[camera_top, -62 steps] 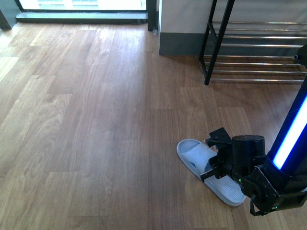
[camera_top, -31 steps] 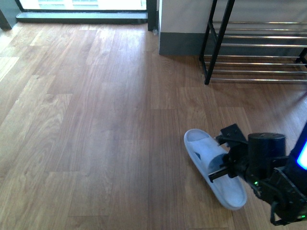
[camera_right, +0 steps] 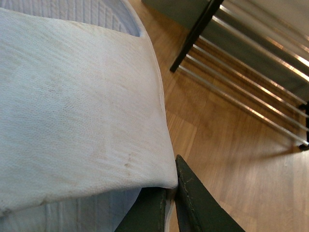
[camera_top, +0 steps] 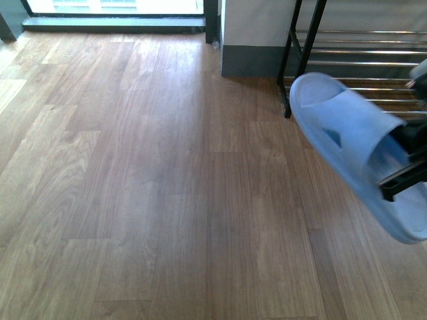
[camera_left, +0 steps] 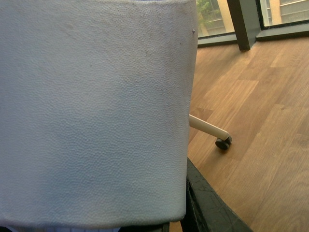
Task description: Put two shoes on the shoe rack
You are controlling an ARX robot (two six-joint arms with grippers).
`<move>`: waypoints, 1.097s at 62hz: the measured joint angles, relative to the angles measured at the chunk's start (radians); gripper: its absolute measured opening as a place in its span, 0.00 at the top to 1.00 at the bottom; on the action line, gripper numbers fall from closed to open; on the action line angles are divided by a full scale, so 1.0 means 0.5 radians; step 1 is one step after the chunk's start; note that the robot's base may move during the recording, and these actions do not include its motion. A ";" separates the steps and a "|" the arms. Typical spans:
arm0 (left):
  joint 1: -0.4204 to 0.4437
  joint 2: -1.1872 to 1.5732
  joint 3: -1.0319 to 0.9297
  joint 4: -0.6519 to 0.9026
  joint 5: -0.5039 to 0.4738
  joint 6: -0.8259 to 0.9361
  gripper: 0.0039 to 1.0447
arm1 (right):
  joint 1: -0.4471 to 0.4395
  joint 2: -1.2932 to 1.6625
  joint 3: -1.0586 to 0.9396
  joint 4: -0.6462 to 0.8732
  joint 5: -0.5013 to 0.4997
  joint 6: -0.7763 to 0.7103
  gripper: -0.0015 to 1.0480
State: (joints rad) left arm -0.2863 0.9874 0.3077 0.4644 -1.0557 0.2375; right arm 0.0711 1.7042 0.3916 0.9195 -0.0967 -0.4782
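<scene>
Open floor to the side, rack bars ahead

The right pincer (camera_right: 170, 212) hangs over bare wood floor (camera_top: 133, 173), which lies open beneath it and far out on its left. Ahead of it stands the shoe rack (camera_top: 363, 50). The black end frame (camera_top: 295, 67) closes that end, and the chrome rods (camera_right: 241, 96) leave only slots between tiers. The slide (camera_top: 347, 133) it grips juts out beyond its tips, far end toward the frame. At the left pincer (camera_left: 186, 220), the second slide (camera_left: 91, 106) blocks most of the way forward. Past it a caster leg (camera_left: 219, 137) stands on otherwise open floor.
</scene>
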 joint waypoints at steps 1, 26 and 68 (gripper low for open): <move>0.000 0.000 0.000 0.000 0.000 0.000 0.99 | 0.002 -0.068 -0.014 -0.039 -0.004 0.000 0.99; 0.000 0.000 0.000 0.000 0.000 0.001 0.99 | 0.063 -1.537 -0.098 -0.885 -0.102 0.036 0.99; 0.000 0.000 0.000 0.000 -0.004 0.000 0.99 | 0.063 -1.518 -0.121 -0.897 -0.101 0.037 0.99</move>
State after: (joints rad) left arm -0.2863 0.9874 0.3077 0.4644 -1.0576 0.2375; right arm 0.1028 0.9451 0.3313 0.4709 -0.1471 -0.4599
